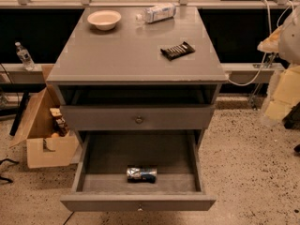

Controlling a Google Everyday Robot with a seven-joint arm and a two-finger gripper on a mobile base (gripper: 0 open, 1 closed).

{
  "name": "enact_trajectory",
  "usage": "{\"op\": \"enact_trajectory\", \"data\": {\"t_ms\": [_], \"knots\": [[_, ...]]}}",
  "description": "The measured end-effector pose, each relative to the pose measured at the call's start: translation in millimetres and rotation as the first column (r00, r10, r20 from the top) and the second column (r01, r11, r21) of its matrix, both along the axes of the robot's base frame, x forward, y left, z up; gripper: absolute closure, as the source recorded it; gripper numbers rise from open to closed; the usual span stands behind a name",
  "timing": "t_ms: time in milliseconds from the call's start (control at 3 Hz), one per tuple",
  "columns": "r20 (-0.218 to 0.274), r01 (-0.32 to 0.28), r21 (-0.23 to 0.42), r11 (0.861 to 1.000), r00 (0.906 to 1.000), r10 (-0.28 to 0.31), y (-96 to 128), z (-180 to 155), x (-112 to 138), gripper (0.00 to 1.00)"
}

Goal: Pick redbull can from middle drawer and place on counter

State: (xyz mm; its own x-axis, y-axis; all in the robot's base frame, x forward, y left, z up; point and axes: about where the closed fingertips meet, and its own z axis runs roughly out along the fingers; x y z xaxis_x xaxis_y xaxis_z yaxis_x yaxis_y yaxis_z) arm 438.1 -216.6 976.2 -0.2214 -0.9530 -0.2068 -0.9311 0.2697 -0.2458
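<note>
The redbull can (141, 174), silver with blue patches and dented, lies on its side on the dark floor of the open middle drawer (93, 172), near the drawer's front and centre. The drawer is pulled far out, and its grey front with a small knob (139, 208) is nearest me. The counter (126, 50) is the broad grey top of the cabinet above it. My gripper (281, 90) shows as a pale blurred shape at the right edge of the camera view, beside the cabinet, far to the right of the can and above it. It holds nothing that I can see.
On the counter are a white bowl (104, 19), a clear water bottle (157, 12) lying on its side, and a dark snack bar (177, 50). An upper drawer front (138, 118) sits slightly out. An open cardboard box (44, 135) stands on the floor at the left. Cables hang at the right.
</note>
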Motion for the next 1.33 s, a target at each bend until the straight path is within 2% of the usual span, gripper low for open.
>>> {"op": "enact_trajectory", "data": {"t_ms": [333, 1000, 1333], "knots": [[0.000, 0.000, 0.000, 1.000, 1.0000, 0.000, 0.0, 0.0, 0.0, 0.00], [-0.072, -0.023, 0.076, 0.997, 0.9970, 0.028, 22.3, -46.5, -6.8, 0.00], [-0.072, -0.023, 0.076, 0.997, 0.9970, 0.028, 22.3, -46.5, -6.9, 0.00]]}}
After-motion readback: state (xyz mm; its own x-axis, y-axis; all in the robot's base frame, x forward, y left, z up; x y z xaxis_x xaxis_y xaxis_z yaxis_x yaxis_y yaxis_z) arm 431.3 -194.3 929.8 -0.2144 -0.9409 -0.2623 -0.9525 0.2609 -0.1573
